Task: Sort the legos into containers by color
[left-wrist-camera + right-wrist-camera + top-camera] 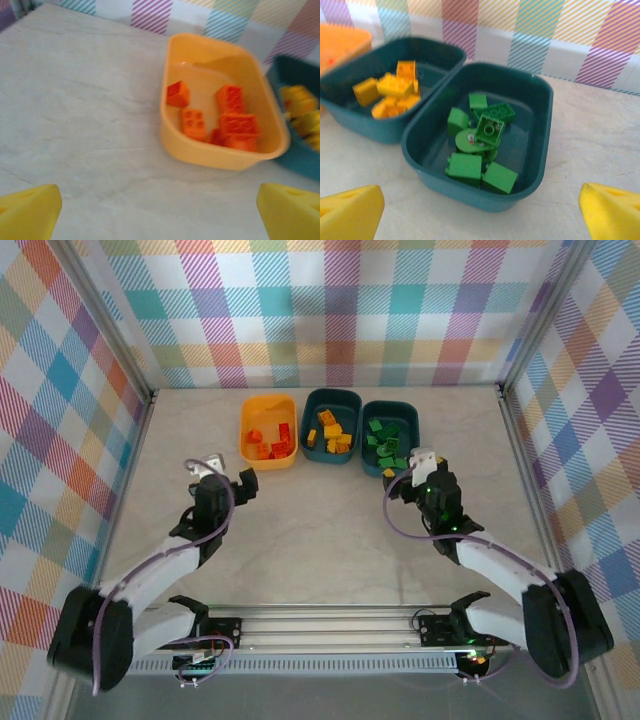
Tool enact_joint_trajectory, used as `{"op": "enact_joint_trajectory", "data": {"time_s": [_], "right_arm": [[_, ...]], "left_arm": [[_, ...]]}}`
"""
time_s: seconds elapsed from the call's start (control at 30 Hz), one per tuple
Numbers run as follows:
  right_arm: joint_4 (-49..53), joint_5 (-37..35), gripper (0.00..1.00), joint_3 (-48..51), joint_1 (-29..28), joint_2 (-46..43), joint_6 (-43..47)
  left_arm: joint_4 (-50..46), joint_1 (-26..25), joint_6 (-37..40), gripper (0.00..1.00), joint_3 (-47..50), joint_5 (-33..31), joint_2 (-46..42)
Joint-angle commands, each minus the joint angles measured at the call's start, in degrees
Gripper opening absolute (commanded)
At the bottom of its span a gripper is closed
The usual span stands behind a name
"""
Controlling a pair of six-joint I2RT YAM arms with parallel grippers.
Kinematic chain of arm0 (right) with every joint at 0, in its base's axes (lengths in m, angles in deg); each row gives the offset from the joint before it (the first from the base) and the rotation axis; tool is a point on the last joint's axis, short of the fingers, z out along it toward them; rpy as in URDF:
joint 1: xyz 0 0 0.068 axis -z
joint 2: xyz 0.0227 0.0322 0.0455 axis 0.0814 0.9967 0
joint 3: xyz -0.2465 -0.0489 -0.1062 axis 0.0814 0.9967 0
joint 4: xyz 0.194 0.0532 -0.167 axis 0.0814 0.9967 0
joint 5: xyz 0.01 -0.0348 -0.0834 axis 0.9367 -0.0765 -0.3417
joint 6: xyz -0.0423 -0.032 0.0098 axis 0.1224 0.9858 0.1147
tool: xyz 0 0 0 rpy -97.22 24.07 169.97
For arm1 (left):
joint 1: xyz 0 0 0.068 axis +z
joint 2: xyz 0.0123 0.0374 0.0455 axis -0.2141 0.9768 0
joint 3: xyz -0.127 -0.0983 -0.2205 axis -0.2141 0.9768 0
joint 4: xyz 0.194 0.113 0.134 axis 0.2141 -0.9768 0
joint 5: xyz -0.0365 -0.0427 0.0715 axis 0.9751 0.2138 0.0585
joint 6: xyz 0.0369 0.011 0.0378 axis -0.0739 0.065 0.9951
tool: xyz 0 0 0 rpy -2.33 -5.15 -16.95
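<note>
Looking down from the top camera, I see the three tubs in a row at the far side of the table (320, 550). The orange-yellow tub (268, 430) is on the left, a dark teal tub (331, 428) sits in the middle, and a second dark teal tub (390, 436) is on the right.

Contents:
- The red-orange bricks (220, 122) lie in the orange-yellow tub, loosely heaped toward its near right end.
- The yellow bricks (390, 90) are piled in the middle teal tub.
- The green bricks (480, 145) lie in the right teal tub, some stacked on one another. In the right wrist view this tub's rim presses against the middle tub's rim.

I spot no bricks on the bare tabletop between the arms and the tubs.

The left gripper (222, 476) hovers just short of the orange-yellow tub. Its yellow fingertips (27, 210) are spread wide at the lower corners of the left wrist view, with nothing between them.

The right gripper (414, 478) sits just in front of the right teal tub. Its pads (612, 210) are equally far apart and it grips nothing.

Both grippers are clear of the tubs.
</note>
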Motion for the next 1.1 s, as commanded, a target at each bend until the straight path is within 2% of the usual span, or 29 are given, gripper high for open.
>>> {"op": "enact_joint_trajectory", "data": {"time_s": [0.0,0.03,0.1,0.13,0.23,0.3,0.37,0.43,0.57,0.63,0.7,0.77,0.87,0.93,0.97,1.07], "right_arm": [[-12.91,3.70,1.00,1.99,1.61,6.42,8.01],[-12.32,0.51,1.00,0.98,1.36,7.72,7.48],[-9.52,3.75,1.00,-1.02,3.25,8.05,6.93],[-10.60,3.27,1.00,-1.04,3.88,8.33,7.04],[-14.83,3.19,1.00,0.54,6.76,8.71,7.83],[-12.63,2.96,1.00,0.98,8.86,9.01,6.10],[-11.71,9.02,1.00,2.43,11.95,9.56,3.22],[-16.99,12.66,1.00,4.94,13.15,11.50,3.38],[-25.85,8.58,1.00,7.03,14.47,15.20,1.03],[-27.89,10.10,1.00,7.35,17.14,17.22,-2.57],[-34.71,9.74,1.00,7.38,19.01,22.41,-4.71],[-25.10,9.98,1.00,4.46,19.10,20.24,-5.23],[-20.15,11.43,1.00,1.51,20.59,20.81,-6.60],[-19.59,11.87,1.00,1.10,21.25,21.03,-7.24],[-19.96,11.89,1.00,1.17,21.30,21.22,-7.25],[-19.75,12.19,1.00,1.07,21.38,21.25,-7.39]], "left_arm": [[16.12,0.17,11.77,1.00,0.50,-9.64,7.32],[16.75,0.65,12.09,1.00,0.22,-10.04,8.49],[20.26,3.10,13.40,1.00,-0.49,-6.80,12.14],[17.07,3.52,13.91,1.00,-2.26,-6.43,12.70],[14.53,6.78,14.48,1.00,-4.56,0.79,14.21],[13.18,8.89,13.33,1.00,-5.26,5.07,14.34],[12.67,10.13,12.74,1.00,-5.49,7.67,14.44],[12.52,10.76,12.51,1.00,-5.52,8.35,14.42],[12.52,11.04,14.89,1.00,-4.77,9.98,13.48],[13.05,11.02,17.31,1.00,-2.71,10.37,12.96],[20.89,11.54,15.60,1.00,2.88,7.99,15.10],[35.73,11.81,16.53,1.00,8.79,9.95,18.82],[41.38,12.56,15.74,1.00,8.09,8.66,25.76],[29.08,14.39,15.05,1.00,3.02,13.94,24.59],[30.22,16.46,14.02,1.00,2.92,17.65,25.27],[28.96,16.86,13.80,1.00,2.79,18.38,24.87]]}}
